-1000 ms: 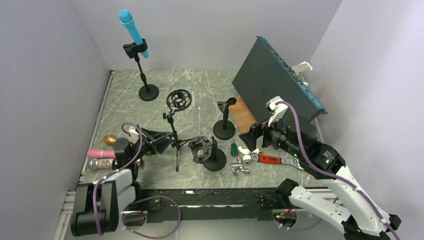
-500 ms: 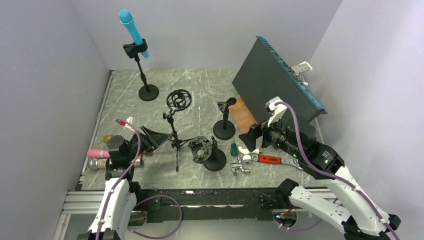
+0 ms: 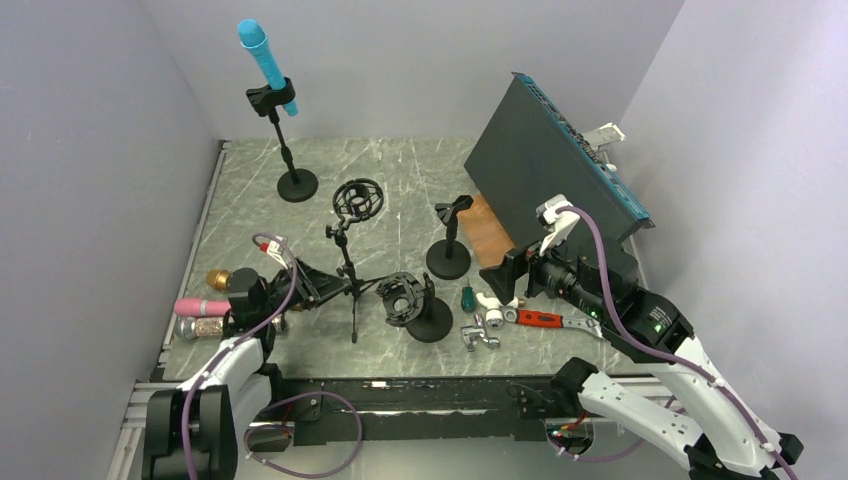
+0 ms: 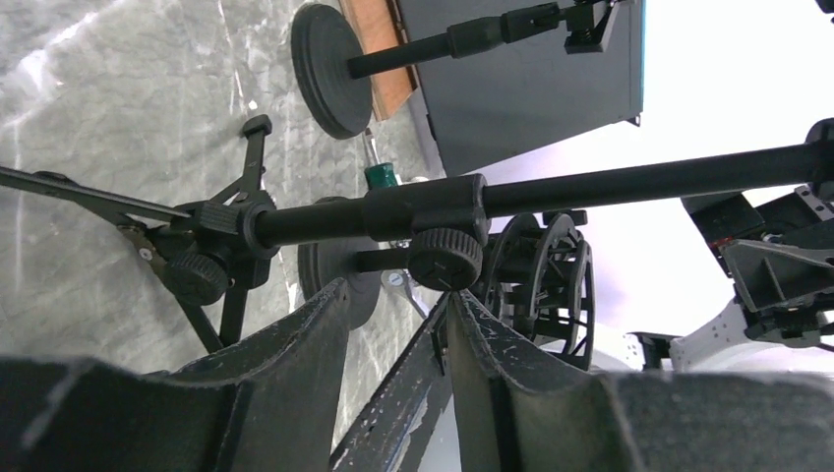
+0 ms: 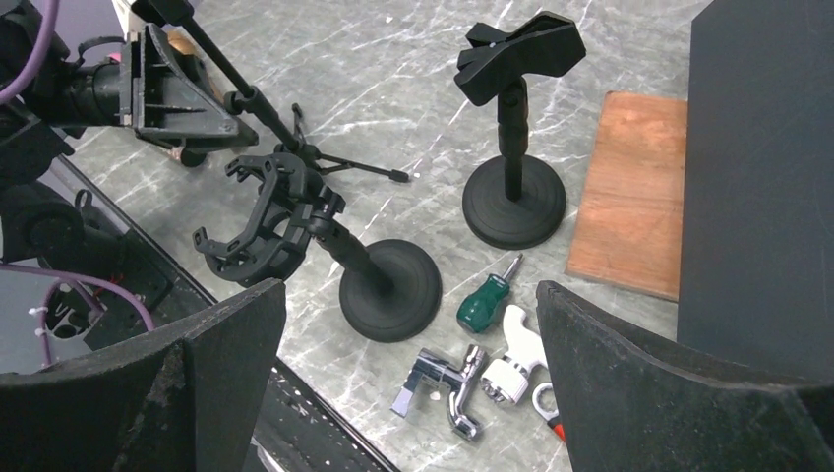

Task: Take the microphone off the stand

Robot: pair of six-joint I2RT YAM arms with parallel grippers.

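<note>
The blue microphone [image 3: 264, 62] sits tilted in the clip of a tall black stand [image 3: 286, 150] at the back left, seen only in the top view. Both grippers are far from it. My left gripper [image 3: 326, 283] lies low at the front left, pointing at a tripod stand [image 3: 350, 275]. In the left wrist view its jaws [image 4: 393, 295] stand narrowly apart with nothing between them, just below that stand's knob [image 4: 445, 258]. My right gripper [image 3: 500, 272] hovers wide open and empty [image 5: 405, 287] over small parts.
Pink [image 3: 200, 306], gold [image 3: 219, 279] and glittery [image 3: 203, 327] microphones lie at the left edge. A shock-mount stand [image 3: 410, 303], a clip stand [image 3: 450, 235], a screwdriver [image 5: 487, 300], a chrome tap [image 5: 447, 383] and a red wrench [image 3: 543, 320] crowd the front. A dark panel [image 3: 545, 165] leans at the right.
My left arm moved, and its gripper has shifted slightly toward the front. The right arm has barely moved. The blue microphone is unchanged.
</note>
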